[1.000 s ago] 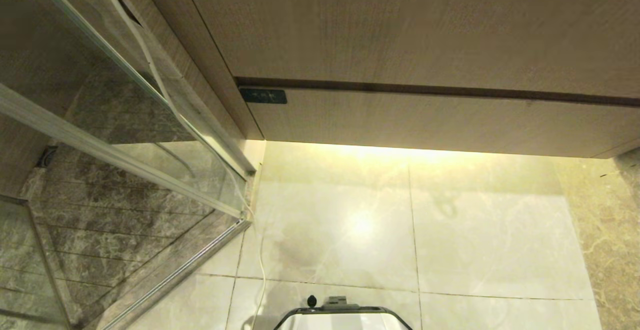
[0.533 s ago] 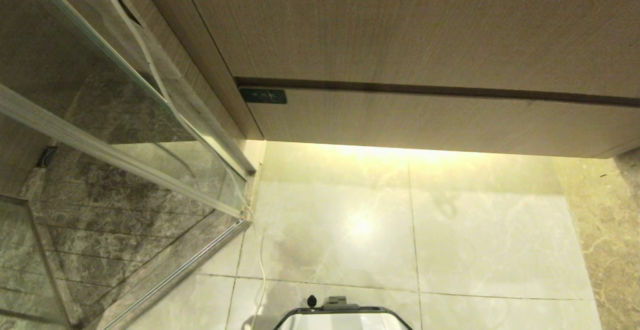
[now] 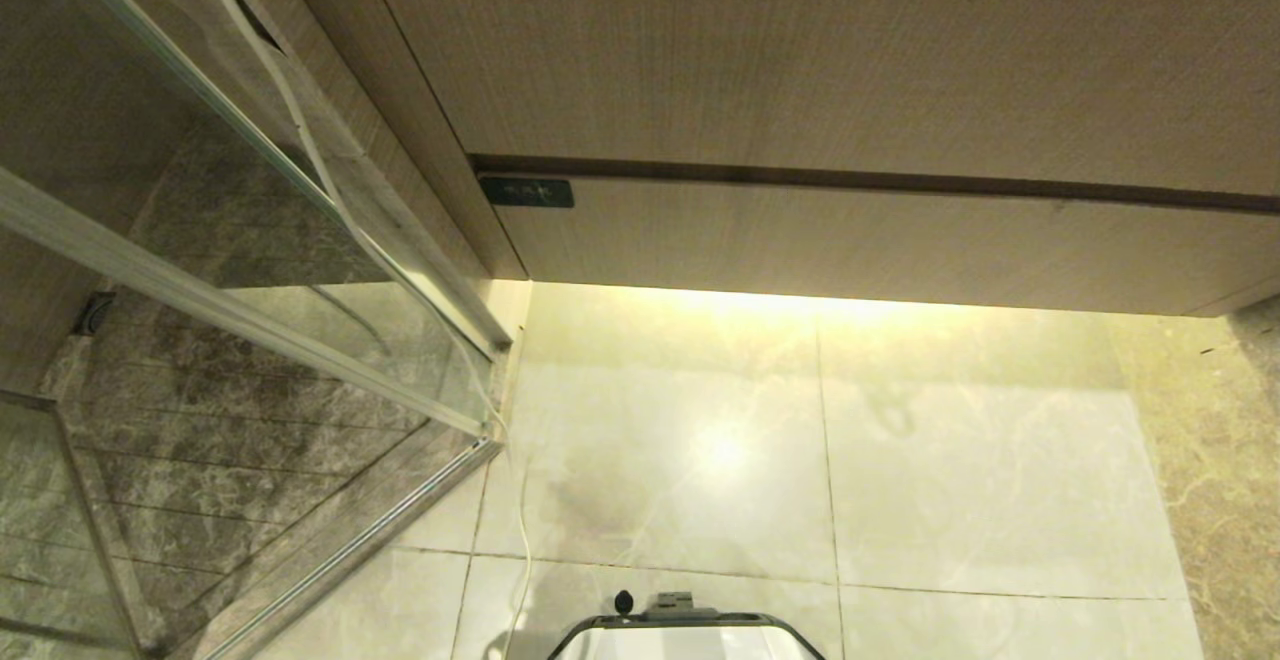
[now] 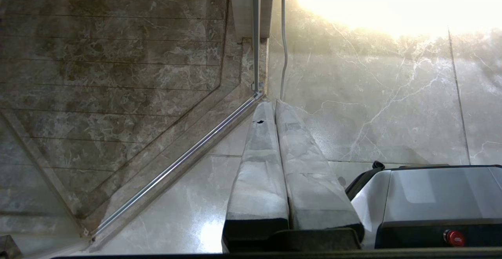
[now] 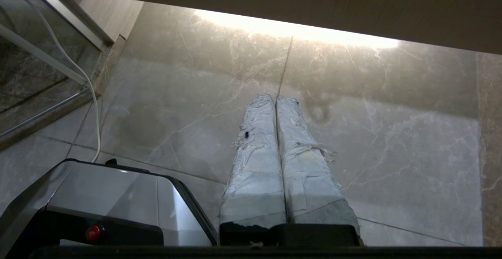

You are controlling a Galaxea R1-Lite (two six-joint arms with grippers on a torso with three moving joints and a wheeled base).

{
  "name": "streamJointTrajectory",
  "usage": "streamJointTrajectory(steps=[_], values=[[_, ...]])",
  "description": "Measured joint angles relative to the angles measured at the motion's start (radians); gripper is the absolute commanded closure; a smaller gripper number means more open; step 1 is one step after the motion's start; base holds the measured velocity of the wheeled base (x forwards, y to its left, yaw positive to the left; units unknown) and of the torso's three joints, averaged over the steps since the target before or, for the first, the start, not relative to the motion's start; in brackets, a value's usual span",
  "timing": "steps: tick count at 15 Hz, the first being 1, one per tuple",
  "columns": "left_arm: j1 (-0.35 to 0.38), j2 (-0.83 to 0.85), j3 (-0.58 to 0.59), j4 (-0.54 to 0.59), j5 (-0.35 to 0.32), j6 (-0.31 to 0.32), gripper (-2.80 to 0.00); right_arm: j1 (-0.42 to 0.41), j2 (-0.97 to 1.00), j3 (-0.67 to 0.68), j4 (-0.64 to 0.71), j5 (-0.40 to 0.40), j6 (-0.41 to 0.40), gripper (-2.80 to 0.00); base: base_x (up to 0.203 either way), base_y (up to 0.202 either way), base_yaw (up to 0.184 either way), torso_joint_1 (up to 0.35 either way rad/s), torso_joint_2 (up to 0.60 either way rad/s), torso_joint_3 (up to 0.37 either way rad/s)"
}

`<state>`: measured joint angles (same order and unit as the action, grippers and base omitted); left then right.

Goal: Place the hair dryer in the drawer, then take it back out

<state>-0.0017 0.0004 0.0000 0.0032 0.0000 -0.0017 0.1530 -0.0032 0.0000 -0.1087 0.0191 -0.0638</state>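
Grey-and-white casing of our base (image 3: pixel 690 635) sits nearest us at 6 o'clock in the head view, with a red button (image 4: pixel 454 237) on it in the left wrist view. Neither arm reaches into the head view. Our left gripper (image 4: pixel 272 104) hangs over the floor beside the base, its 2 cloth-wrapped fingers (image 4: pixel 261 161) pressed together with nothing between them. Our right gripper (image 5: pixel 275 98) hangs the same way on the other side, its 2 frayed white-wrapped fingers (image 5: pixel 306 165) narrow and empty.

Beyond the base spreads the pale marble tile floor (image 3: pixel 960 480), glaring under a strip of warm light. A thin white cable (image 3: pixel 522 530) runs from 6 o'clock toward 10 o'clock, up along the glass shower door (image 3: pixel 250 270), whose metal rail (image 3: pixel 230 315) crosses at 9 o'clock; dark marble shower flooring lies behind the glass.

Farther off, at 12 o'clock, stands the wood-grain cabinet. We see the drawer (image 3: pixel 850 240) pushed fully in, its small black label plate (image 3: pixel 526 192) at its left end. Above it rises a taller plain wood-grain panel (image 3: pixel 800 50). We cannot see the hair dryer in any view.
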Motion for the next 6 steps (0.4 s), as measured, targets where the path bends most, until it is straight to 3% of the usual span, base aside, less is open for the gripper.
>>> streamJointTrajectory(steps=[6], values=[[0.000, 0.000, 0.000, 0.000, 0.000, 0.001, 0.00, 0.000, 0.000, 0.000, 0.001, 0.000, 0.003, 0.00, 0.000, 0.000, 0.000, 0.000, 0.00, 0.000]])
